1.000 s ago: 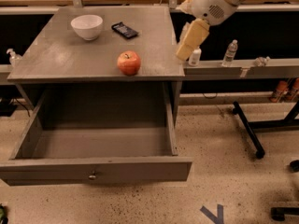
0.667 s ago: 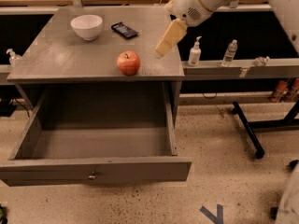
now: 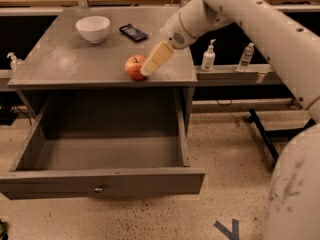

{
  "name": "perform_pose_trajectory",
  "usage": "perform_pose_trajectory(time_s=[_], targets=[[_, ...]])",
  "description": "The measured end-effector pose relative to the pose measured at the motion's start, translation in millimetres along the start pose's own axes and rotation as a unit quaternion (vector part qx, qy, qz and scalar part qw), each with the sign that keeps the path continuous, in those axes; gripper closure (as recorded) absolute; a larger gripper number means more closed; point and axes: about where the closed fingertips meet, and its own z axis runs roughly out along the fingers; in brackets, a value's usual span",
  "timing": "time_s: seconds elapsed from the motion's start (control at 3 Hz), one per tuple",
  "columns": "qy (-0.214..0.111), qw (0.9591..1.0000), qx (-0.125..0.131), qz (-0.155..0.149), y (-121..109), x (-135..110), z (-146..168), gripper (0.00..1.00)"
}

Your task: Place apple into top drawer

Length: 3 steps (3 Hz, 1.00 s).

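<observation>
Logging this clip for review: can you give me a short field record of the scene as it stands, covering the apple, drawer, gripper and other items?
apple: on the cabinet top, near its front edge
top drawer: pulled open, nothing visible inside
gripper: low over the cabinet top, at the apple's right side; contact unclear
other items: white bowl and dark phone toward the back of the cabinet top
task status: apple not yet in the drawer

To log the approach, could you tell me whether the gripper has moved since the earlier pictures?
Yes. The gripper has moved left and down, from past the tabletop's right edge to the right side of the apple.
</observation>
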Motion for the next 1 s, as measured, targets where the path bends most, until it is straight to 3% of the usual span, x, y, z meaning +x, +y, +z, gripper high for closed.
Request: perform_pose_trajectory(time_s=[0.67, 1.0], targets=[[0.001, 0.9996, -0.024, 0.018, 6, 1, 57, 0.00], [-0.004, 0.9991, -0.034, 0.024, 8, 1, 71, 0.18]])
